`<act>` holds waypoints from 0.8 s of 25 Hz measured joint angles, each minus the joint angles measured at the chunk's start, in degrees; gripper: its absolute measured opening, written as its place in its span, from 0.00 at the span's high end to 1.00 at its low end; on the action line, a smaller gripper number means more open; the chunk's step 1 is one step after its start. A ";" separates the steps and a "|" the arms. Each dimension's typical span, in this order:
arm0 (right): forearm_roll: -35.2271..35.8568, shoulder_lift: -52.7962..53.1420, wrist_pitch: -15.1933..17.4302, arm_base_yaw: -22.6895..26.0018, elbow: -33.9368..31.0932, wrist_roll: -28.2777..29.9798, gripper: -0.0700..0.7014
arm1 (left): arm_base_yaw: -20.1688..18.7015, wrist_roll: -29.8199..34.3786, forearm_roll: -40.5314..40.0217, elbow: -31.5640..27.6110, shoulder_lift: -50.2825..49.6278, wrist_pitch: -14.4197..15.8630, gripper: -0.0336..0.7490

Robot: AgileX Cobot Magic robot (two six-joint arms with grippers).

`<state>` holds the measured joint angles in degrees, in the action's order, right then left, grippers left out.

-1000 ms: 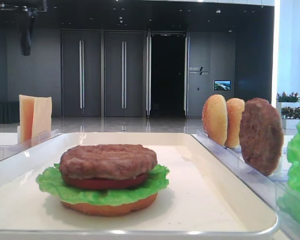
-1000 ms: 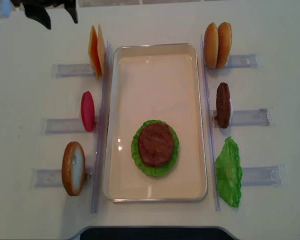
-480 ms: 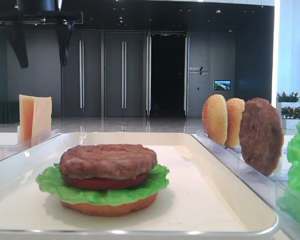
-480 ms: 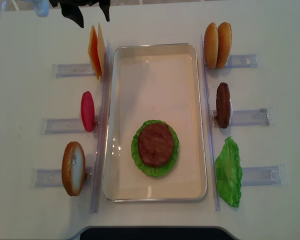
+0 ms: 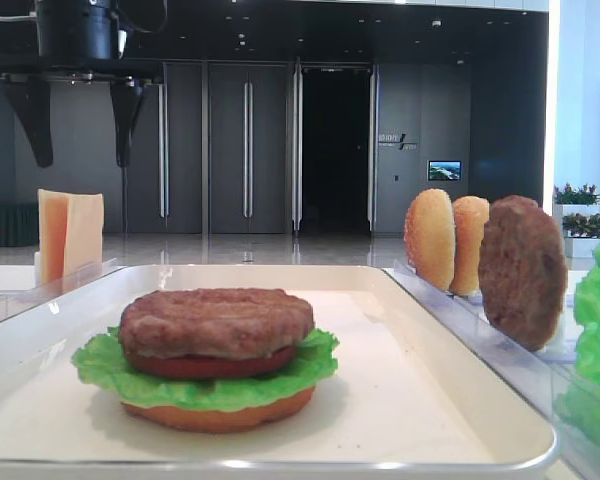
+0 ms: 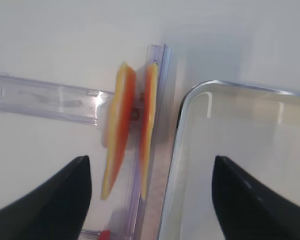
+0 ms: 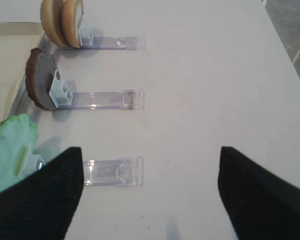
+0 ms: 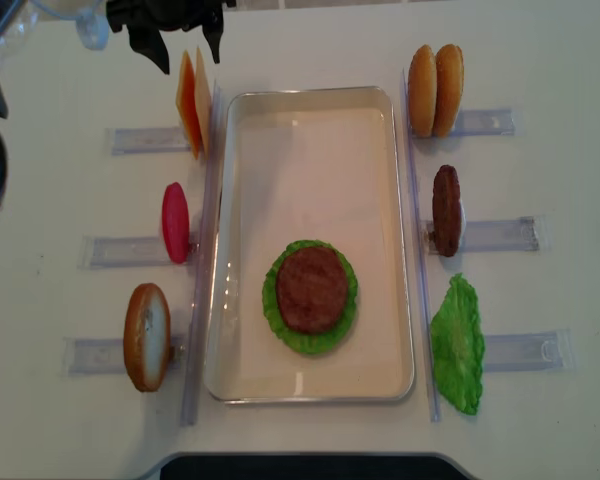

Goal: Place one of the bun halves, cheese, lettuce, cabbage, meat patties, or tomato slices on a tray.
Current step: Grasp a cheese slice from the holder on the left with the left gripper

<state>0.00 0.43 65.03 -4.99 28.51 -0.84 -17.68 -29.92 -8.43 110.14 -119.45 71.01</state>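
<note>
1. The left arm's black gripper (image 8: 187, 45) hangs above the two thin pale yellow-orange cheese slices (image 8: 193, 100), which stand on edge in a clear plastic rack (image 8: 140, 140) at the far left corner of the large cream-white rectangular tray (image 8: 310, 130).
2. Its jaws stand wide apart, one finger on each side of the slices in the left wrist view, and they touch and hold nothing.
3. In the low front view the two dark fingers (image 5: 126, 120) hang clear above the top edge of the cheese.
4. The right arm's black gripper (image 7: 150, 192) hovers over bare white tabletop (image 7: 215, 75) on the right, its jaws also spread wide with nothing between them.
5. On the tray sits a stack: a flat orange-brown bottom bun (image 5: 220, 415), bright green ruffled lettuce (image 5: 110, 365), a red tomato slice (image 5: 205, 366) and a rough brown meat patty (image 5: 216, 322) on top.
6. Left of the tray, one red tomato slice (image 8: 175, 222) and one golden-tan bun half (image 8: 146, 336) stand in racks.
7. Right of the tray stand two round golden-tan bun halves (image 8: 435, 90), a brown patty on edge (image 8: 446, 210) and a green lettuce leaf (image 8: 457, 345).
</note>
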 joint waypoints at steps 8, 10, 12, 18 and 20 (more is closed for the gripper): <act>0.00 0.00 0.00 0.00 0.00 0.00 0.19 | 0.00 -0.17 0.67 2.28 -2.42 0.00 0.23; 0.00 0.00 0.00 0.00 0.00 0.05 0.19 | 0.00 -0.17 1.12 3.48 -3.24 0.00 0.23; 0.00 0.00 0.00 0.00 0.00 0.05 0.19 | 0.00 -0.12 1.37 3.90 -3.84 0.00 0.23; 0.00 0.00 0.00 0.00 0.00 0.05 0.19 | 0.00 0.25 1.37 3.98 -5.54 -0.05 0.23; 0.00 0.00 0.00 0.00 0.00 0.05 0.19 | 0.00 0.30 1.53 3.98 -6.06 -0.05 0.23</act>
<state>0.00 0.43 65.03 -4.99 28.51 -0.79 -17.68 -29.62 -6.90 114.12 -125.51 70.96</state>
